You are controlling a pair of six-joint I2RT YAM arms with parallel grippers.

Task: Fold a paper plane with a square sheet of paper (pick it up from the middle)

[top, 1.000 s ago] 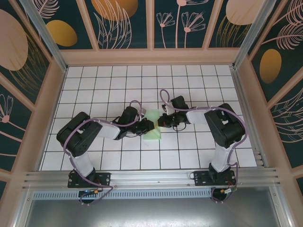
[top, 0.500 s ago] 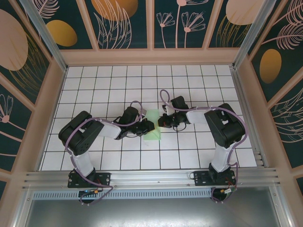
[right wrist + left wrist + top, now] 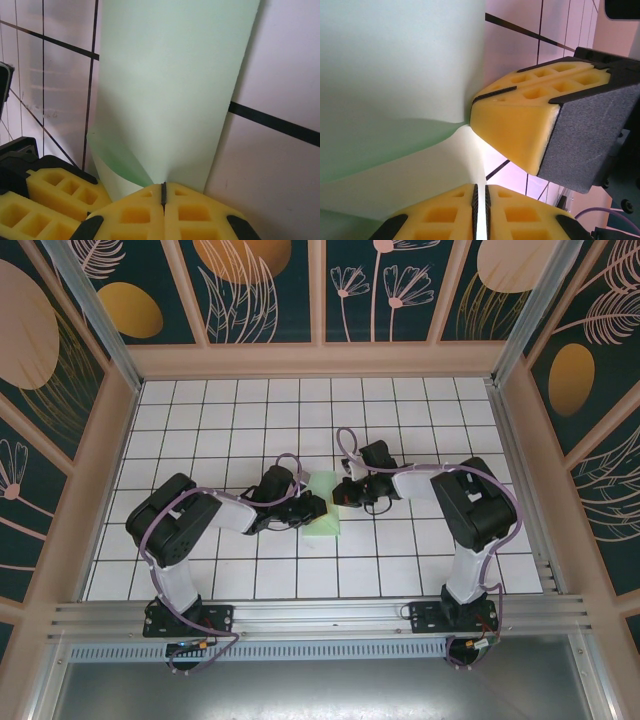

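Two tools are at the square sheet of paper (image 3: 326,522), left tool (image 3: 480,200) and right tool (image 3: 163,192) close together; we judge folding barely begun.

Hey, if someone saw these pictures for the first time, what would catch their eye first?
The pale green paper at the middle of the white grid table, curling where the two arms meet. The right tool pinches it shut, the left tool part open close by. Dark floral walls ring the table.
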